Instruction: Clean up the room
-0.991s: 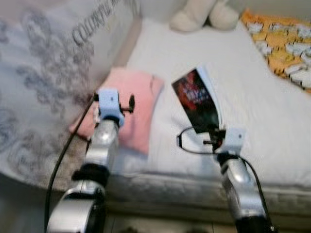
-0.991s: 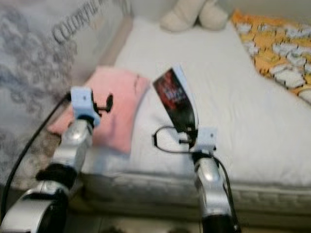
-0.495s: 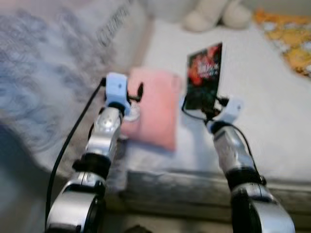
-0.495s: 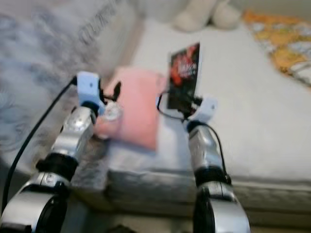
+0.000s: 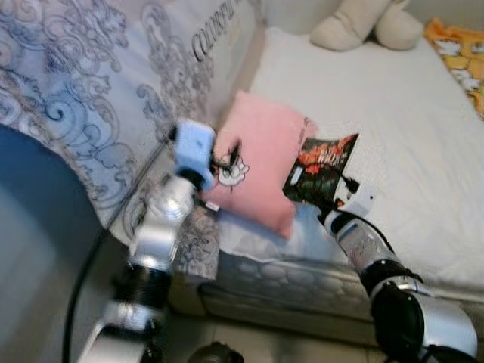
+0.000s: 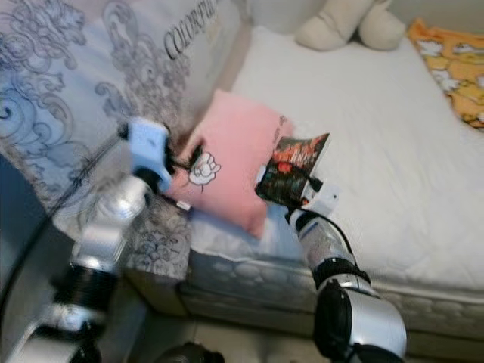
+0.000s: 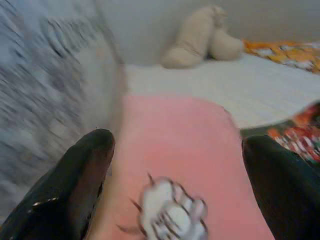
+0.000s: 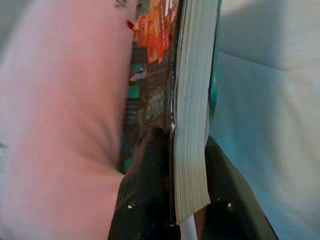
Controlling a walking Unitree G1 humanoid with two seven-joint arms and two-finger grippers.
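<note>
The right gripper [image 8: 172,200] pinches a book [image 5: 321,168] between its two black fingers [image 8: 142,190], one finger pressed on the dark red-and-orange cover and the other on the far side of the page block. In the head views the book is held up above the near part of the bed [image 5: 393,113], its cover turned toward the camera, just beside the right edge of a pink pillow [image 5: 261,155]; whether the two touch cannot be told.

The pink pillow lies on the white mattress near the bed's left side, with a small white cartoon figure [image 6: 202,168] printed near its lower corner. The left gripper [image 7: 175,200] hovers well above that corner of the pillow, its fingers [image 7: 75,185] spread wide apart with nothing between them; in the left wrist view the printed figure sits between the two finger tips.

A grey-white blanket with swirl patterns [image 5: 98,83] rises along the left of the bed. A cream plush toy [image 5: 367,23] rests at the far end of the mattress, and an orange patterned cloth [image 6: 454,68] lies at the far right
</note>
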